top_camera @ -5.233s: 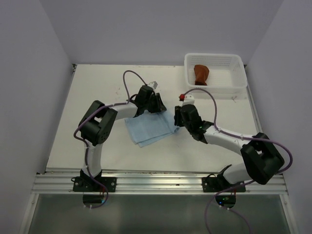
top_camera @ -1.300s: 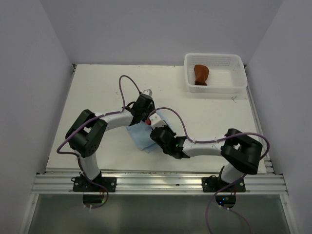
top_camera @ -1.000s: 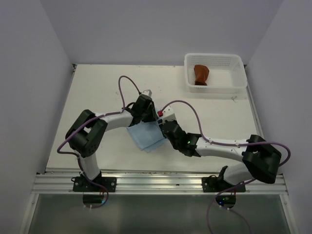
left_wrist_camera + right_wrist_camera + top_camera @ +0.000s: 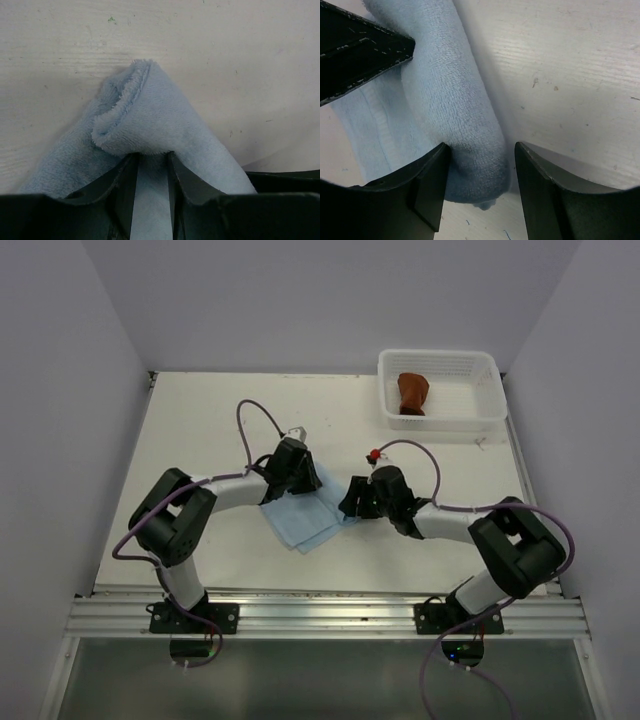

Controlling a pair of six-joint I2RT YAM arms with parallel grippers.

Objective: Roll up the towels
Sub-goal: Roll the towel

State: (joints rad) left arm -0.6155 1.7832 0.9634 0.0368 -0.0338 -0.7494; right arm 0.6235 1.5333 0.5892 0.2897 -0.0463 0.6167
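A light blue towel [image 4: 300, 520] lies on the white table, its far edge folded over into a loose roll. My left gripper [image 4: 302, 478] is at the towel's far edge; in the left wrist view it [image 4: 150, 167] is shut on a raised fold of the towel [image 4: 150, 115]. My right gripper [image 4: 351, 502] is at the towel's right edge. In the right wrist view it [image 4: 480, 167] is open, straddling the rolled end of the towel [image 4: 455, 115]; the left finger touches it and the right finger stands apart.
A white basket [image 4: 490, 390] stands at the back right with a rolled brown towel [image 4: 412, 392] in it. The left gripper's black finger [image 4: 360, 50] shows at the upper left of the right wrist view. Grey walls close in the table's sides.
The right arm swung across the towel toward the front, then drew back to its right edge. The left gripper stayed on the far edge, which is now folded over.
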